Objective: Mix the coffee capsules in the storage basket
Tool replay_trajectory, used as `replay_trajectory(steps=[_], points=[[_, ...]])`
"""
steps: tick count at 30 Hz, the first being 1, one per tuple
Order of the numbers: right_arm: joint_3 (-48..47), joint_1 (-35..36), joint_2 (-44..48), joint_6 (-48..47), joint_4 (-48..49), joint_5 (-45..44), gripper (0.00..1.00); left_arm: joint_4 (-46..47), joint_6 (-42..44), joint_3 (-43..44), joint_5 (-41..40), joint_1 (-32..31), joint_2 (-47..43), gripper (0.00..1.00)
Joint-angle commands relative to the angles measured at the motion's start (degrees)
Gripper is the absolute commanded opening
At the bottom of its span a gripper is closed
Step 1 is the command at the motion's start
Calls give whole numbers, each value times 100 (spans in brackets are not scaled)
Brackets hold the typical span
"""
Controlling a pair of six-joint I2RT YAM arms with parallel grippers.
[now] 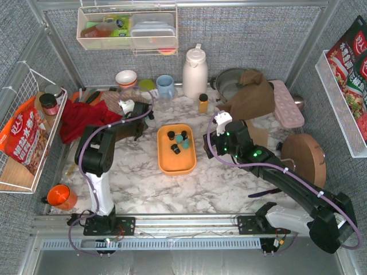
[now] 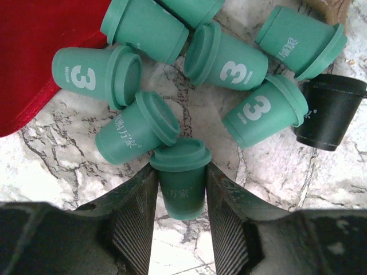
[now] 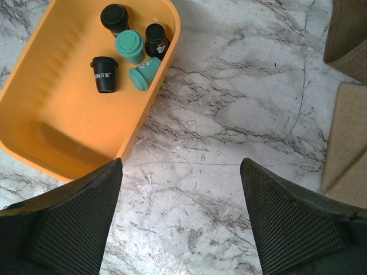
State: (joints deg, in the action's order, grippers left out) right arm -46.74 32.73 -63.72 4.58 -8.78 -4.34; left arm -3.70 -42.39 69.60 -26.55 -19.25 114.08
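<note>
Slippage is the first worry. The left claw [image 2: 180,167], well left of the storage basket [image 1: 166,163], is clamped on one teal capsule [image 2: 182,192], its fingers [image 2: 135,223] pressed to the tapered sides just under the rim. The hold sits near the fingertips on a smooth cone, so a quick lift could squeeze the capsule out.

The loose coffee capsules [image 2: 229,60] lie crowded on the marble surface [image 2: 51,160]. One neighbouring capsule [image 2: 135,132] touches the held one's rim, so pulling away may roll it toward the red cloth [image 2: 34,51], farther from the basket. A lone black capsule [image 2: 330,109] lies at the pile's edge and could be knocked as well.

The right claw [image 3: 180,166] hangs wide apart and holds nothing, just right of the basket, over bare marble. If the left arm carries across, I judge the two arms could crowd each other at the basket, or a bump could shift it. The basket holds five mixed capsules [image 3: 135,48], three black and two teal, bunched at one end.

Several teal capsules carry a large white "3". Others bear white Chinese print in which "万家" is legible, as on the held one and on a black one in the basket. Packet lettering elsewhere is too small to read.
</note>
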Motion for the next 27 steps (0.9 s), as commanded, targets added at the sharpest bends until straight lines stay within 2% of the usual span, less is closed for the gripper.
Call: replay_trajectory(steps=[1,6,11,20,27], points=[[-2,5,17,-10,-12,13,88,-89,176,61,-82,22,148,45],[-3,7,10,-12,-19,10,88,87,335,-188,-27,18,-60,40],[-2,5,1,-16,-19,10,88,598,632,-802,181,10,-794,38],[-8,5,-61,-10,-32,-2,88,1677,1671,-2014,1031,-168,-2616,38],[-10,10,-51,15,-19,-25,88,2533,2356,-3016,2183,-270,-4308,38]])
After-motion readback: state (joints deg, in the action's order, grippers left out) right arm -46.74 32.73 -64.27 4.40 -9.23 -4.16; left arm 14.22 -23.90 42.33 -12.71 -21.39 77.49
